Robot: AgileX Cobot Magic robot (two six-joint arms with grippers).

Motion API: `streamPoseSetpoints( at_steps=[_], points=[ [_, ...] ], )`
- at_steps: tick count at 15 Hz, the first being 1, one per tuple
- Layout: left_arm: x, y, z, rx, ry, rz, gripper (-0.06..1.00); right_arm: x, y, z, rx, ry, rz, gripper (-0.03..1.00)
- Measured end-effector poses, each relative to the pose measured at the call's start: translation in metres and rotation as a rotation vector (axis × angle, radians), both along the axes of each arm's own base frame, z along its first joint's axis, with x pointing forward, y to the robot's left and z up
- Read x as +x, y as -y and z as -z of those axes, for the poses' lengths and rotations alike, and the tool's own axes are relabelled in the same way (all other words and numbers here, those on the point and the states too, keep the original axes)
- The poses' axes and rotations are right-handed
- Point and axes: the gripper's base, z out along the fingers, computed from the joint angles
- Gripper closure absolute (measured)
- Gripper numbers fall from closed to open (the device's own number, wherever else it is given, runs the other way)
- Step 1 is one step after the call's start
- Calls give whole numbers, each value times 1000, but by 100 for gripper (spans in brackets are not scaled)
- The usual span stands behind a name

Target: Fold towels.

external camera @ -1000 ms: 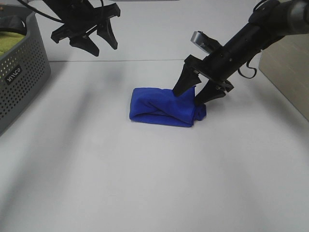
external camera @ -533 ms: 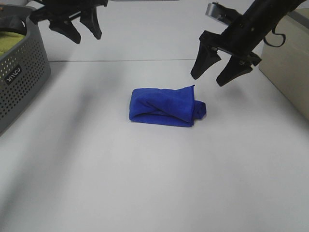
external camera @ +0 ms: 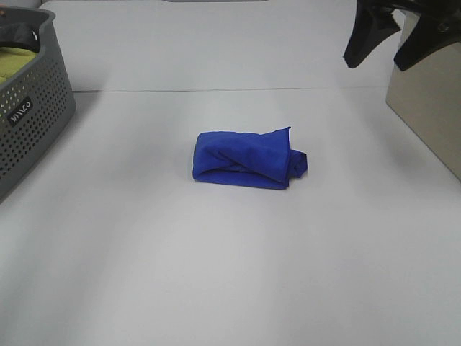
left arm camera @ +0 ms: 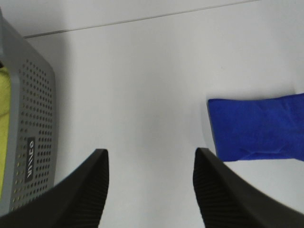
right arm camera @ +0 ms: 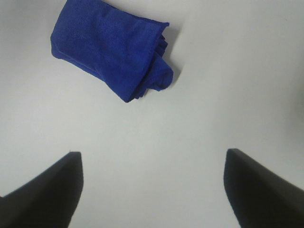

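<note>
The royal-blue towel (external camera: 245, 158) lies folded into a small bundle in the middle of the white table, with a bunched end sticking out on its right. It also shows in the left wrist view (left arm camera: 259, 127) and in the right wrist view (right arm camera: 114, 47). My right gripper (external camera: 392, 43) is open and empty, raised high at the top right, well away from the towel. In the right wrist view (right arm camera: 152, 187) its fingers stand wide apart. My left gripper is out of the high view; in the left wrist view (left arm camera: 149, 190) it is open and empty above the table.
A grey perforated basket (external camera: 32, 108) stands at the far left and holds a yellow-green cloth (external camera: 14, 61). The basket also shows in the left wrist view (left arm camera: 33, 142). A beige box (external camera: 432, 108) stands at the right edge.
Both arms rose and drew back from the towel. The right gripper moved up and right after leaving the bundle; the left gripper left the high view. The towel stayed put.
</note>
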Motion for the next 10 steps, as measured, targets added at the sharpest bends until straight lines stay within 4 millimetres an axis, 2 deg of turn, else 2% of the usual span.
streamPoseSetpoints(
  at_steps=[1,2,4,7,9,10],
  points=[
    [-20,-2,-1,16,-16,-2,42,-18,4,-9,-9,13,1,18],
    [-59,-6,3,34,-58,-4,42,-57,10,-16,-20,13,1,18],
    [-105,-15,7,29,-92,-12,42,-101,19,-13,-49,5,0,18],
    [-171,-31,23,24,-127,-2,42,-169,31,3,-86,-8,-3,18],
    [-215,-50,41,27,-139,5,42,-215,40,20,-107,-2,-4,18],
    [-224,-54,45,27,-140,5,42,-226,42,25,-112,4,-4,18]
  ],
)
